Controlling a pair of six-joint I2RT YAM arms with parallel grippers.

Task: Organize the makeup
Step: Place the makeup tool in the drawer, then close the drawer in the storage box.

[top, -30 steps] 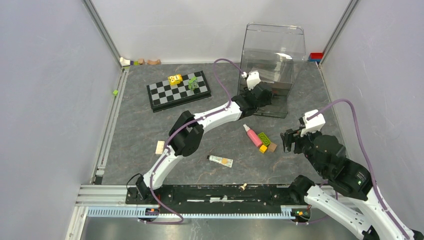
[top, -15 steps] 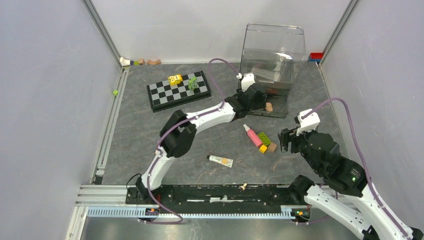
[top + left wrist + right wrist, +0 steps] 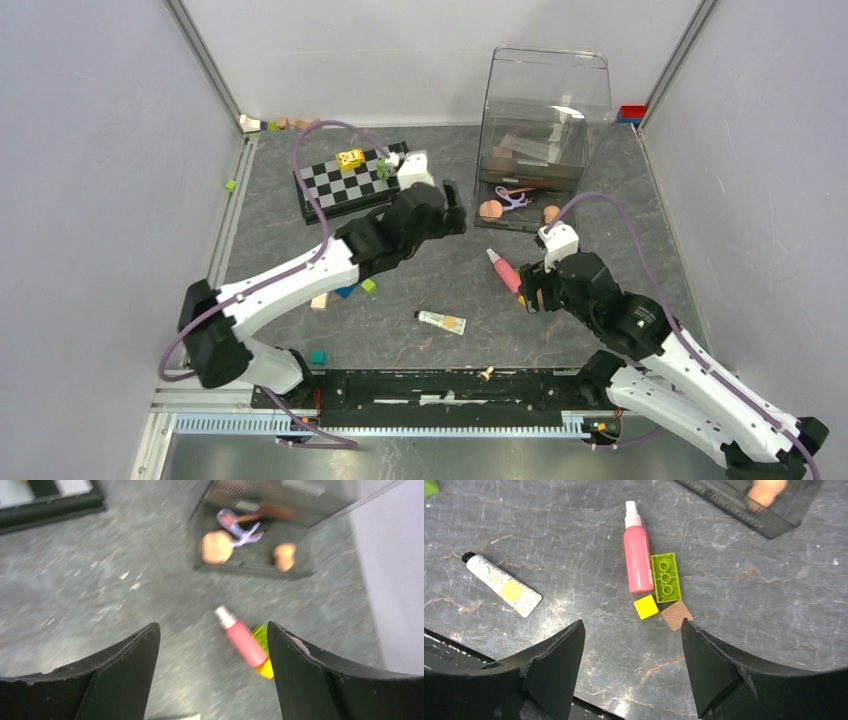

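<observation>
Makeup partly sits in the clear box (image 3: 545, 120) at the counter's far right corner; the pink bottle (image 3: 637, 560) and cream tube (image 3: 503, 585) lie loose toward the near edge. Left tool (image 3: 213, 630) and right tool (image 3: 631, 630) stand wide, empty, the right above the bottle. Best to close across its body, clear of the green brick (image 3: 666, 577) touching it. Both wrist views show that contact; from above the tool hides it
</observation>
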